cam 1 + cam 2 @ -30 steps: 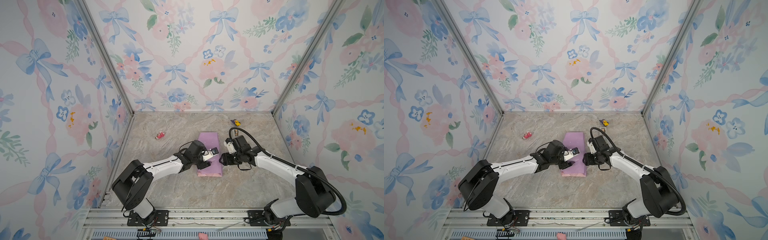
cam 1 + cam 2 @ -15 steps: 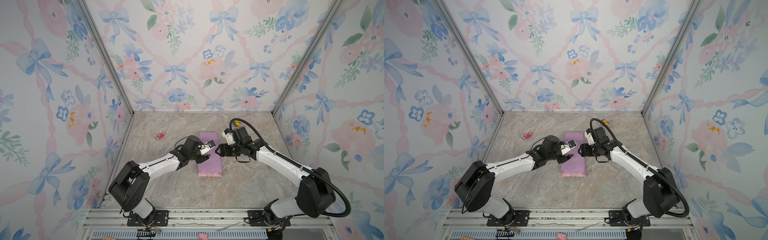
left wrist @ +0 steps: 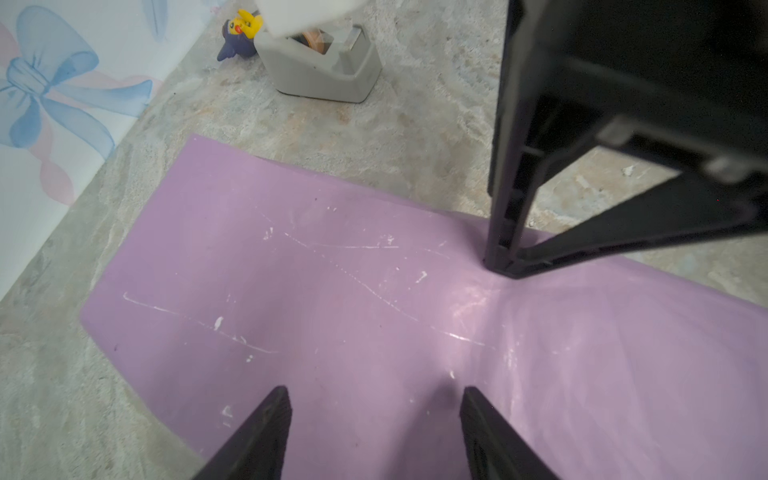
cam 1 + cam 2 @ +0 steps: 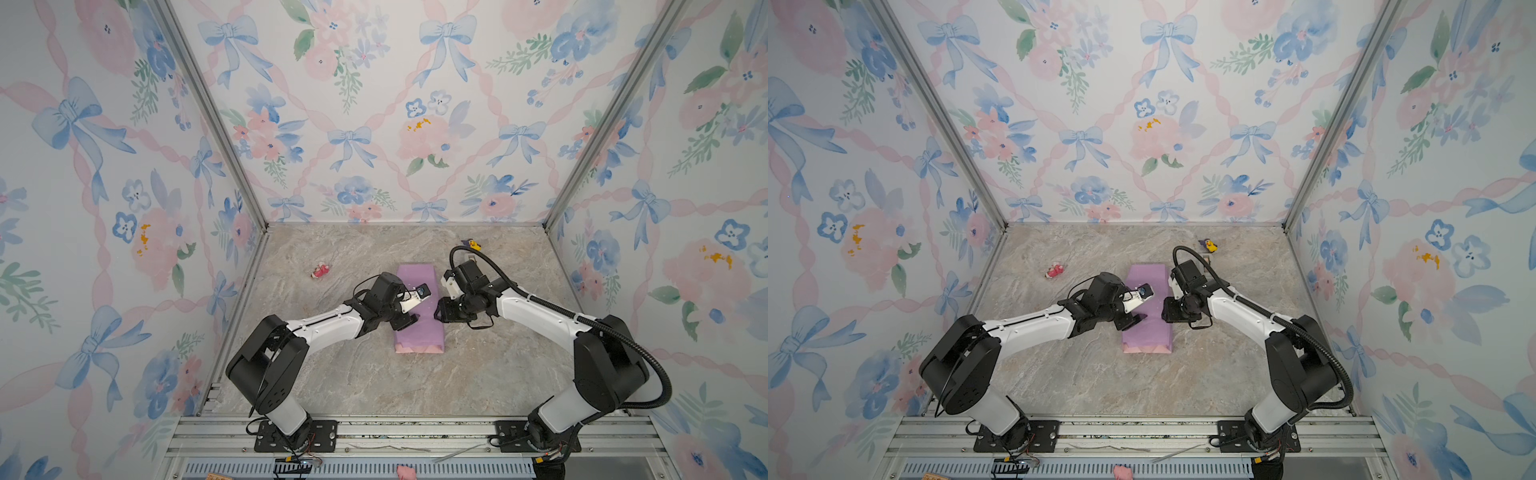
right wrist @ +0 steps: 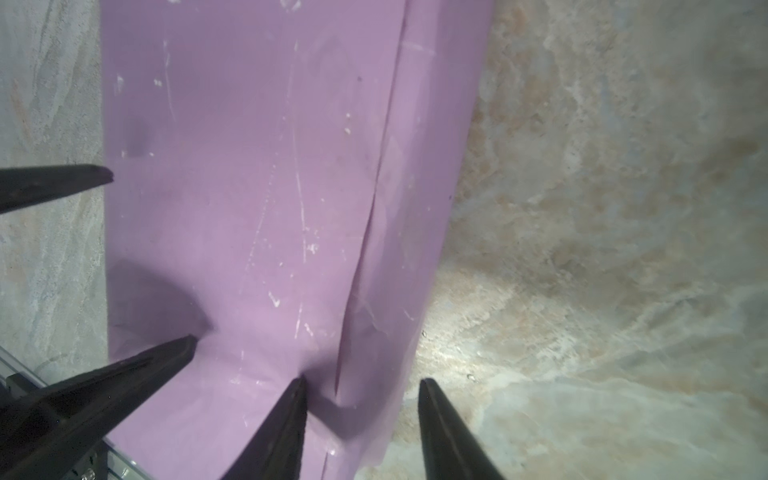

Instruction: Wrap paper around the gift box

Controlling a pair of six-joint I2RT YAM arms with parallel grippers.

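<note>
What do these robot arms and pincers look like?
The left arm and right arm have white links, bulky black joints. The left gripper and right gripper have slim, pointed black fingers. A ribbed black cable runs along the right arm.

Floral bow-patterned walls [image 4: 374,104] around marbled grey floor [image 4: 374,382].

Marbled tabletop [image 4: 374,386]: lilac paper [image 4: 419,332] centre; tape dispenser [image 3: 324,70], yellow-purple toy [image 4: 470,244] behind; pink toy [image 4: 321,271] left.

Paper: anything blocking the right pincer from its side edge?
Nothing visible. The right pincer straddles the edge of the paper, jaws apart: one fingertip on it, one over the table. The left pincer is farther in, clear of that edge.
</note>
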